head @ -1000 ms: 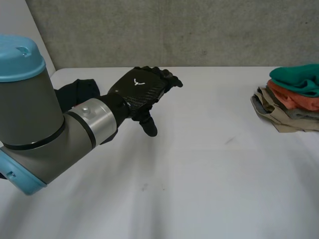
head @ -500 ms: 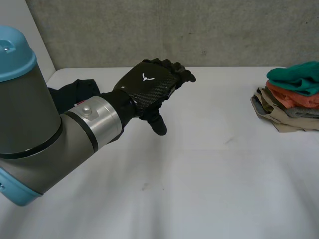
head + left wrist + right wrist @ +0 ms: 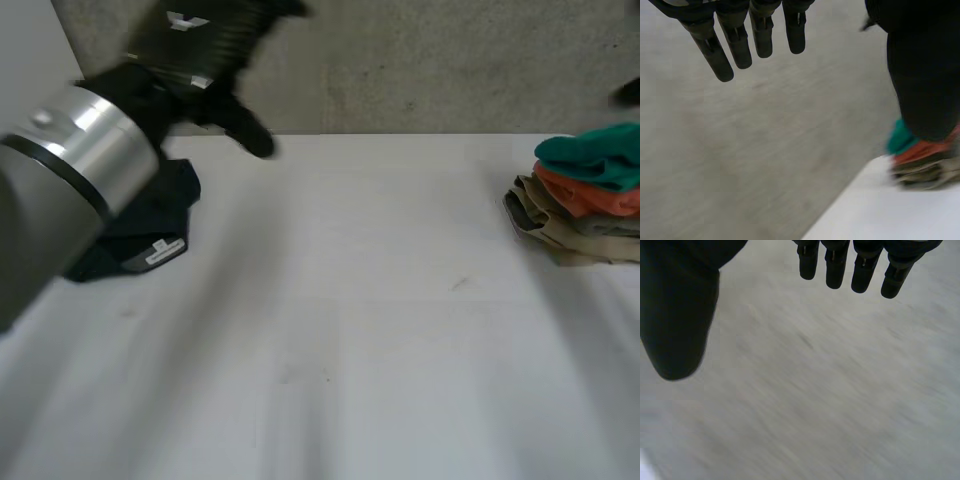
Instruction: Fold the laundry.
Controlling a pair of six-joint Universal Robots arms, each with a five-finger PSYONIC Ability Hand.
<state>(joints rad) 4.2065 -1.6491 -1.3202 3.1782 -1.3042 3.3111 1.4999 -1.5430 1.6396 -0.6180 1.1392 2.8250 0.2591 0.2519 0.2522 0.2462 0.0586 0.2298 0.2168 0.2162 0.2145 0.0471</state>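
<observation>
On the white table, toward its left edge, a dark garment lies in a low heap with a white label showing. The left arm crosses in front and hides part of it. At the far right edge sits a stack of folded laundry, teal on top, then orange, grey and beige. Beyond, the left hand hangs above the table before the grey wall, fingers straight, holding nothing. The right hand is also loose-fingered and empty, facing the wall. A dark blur at the head view's right edge may be this hand.
</observation>
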